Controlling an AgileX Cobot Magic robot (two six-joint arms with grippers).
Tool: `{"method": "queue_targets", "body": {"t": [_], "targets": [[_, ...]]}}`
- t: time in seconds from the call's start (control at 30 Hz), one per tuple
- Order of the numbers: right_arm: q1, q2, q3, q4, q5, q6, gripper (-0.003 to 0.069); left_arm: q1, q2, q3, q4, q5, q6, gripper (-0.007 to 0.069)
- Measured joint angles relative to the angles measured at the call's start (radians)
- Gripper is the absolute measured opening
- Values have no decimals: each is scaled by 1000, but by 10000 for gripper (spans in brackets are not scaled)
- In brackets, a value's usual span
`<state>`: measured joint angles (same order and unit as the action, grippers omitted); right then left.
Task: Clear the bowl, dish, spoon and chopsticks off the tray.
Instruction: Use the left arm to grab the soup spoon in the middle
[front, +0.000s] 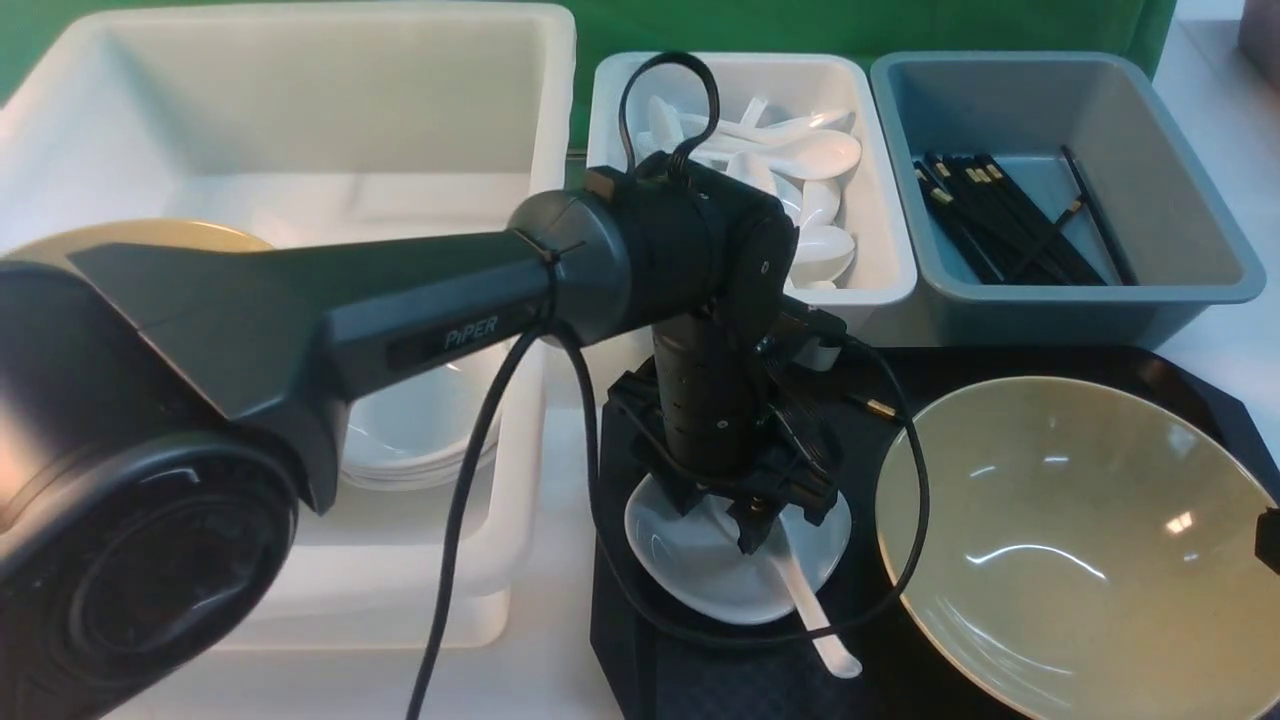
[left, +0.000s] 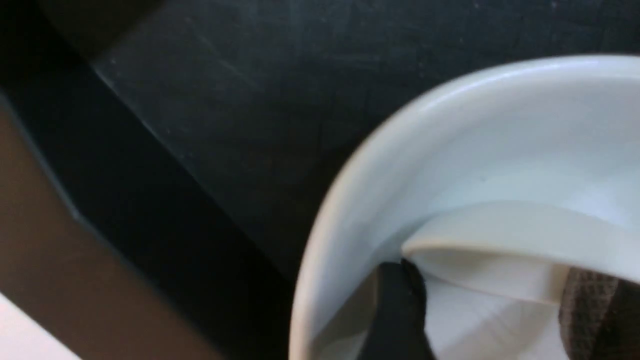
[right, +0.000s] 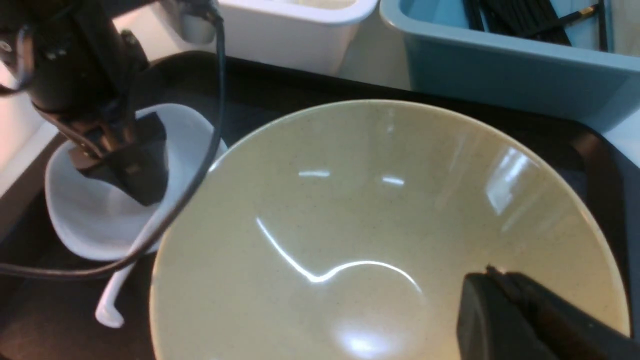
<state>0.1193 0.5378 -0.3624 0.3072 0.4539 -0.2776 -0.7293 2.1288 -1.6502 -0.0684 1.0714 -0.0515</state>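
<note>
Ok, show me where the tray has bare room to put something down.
Free: the tray strip behind the bowl, bordered by the grey-blue bin, and the near corner in front of the dish. Crowded: the gap between dish and bowl, taken by the spoon handle and a cable, with the left tool low over the dish.

Spoon (front: 815, 610) in dish (front: 680, 560) nr bowl (front: 1080, 540), on tray (front: 720, 690).

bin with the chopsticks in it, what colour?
Grey-blue. The bin shows best in the front view.
</note>
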Motion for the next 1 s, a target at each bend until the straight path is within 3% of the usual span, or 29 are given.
{"method": "queue_targets", "body": {"t": [0.2,0.27,0.4,0.7,0.87,1.0], "targets": [[0,0,0,1,-1,0,37,0,4,0,18,-8,-5,185],[0,0,0,2,-1,0,37,0,5,0,23,-12,-5,83],[0,0,0,2,-1,0,37,0,5,-4,24,-3,-5,4],[0,0,0,3,-1,0,37,0,-21,-137,44,99,10,-11],[0,0,0,4,-4,0,37,0,-30,-185,-9,145,22,-8],[0,0,0,4,-5,0,37,0,-19,-186,-59,150,44,48]]}}
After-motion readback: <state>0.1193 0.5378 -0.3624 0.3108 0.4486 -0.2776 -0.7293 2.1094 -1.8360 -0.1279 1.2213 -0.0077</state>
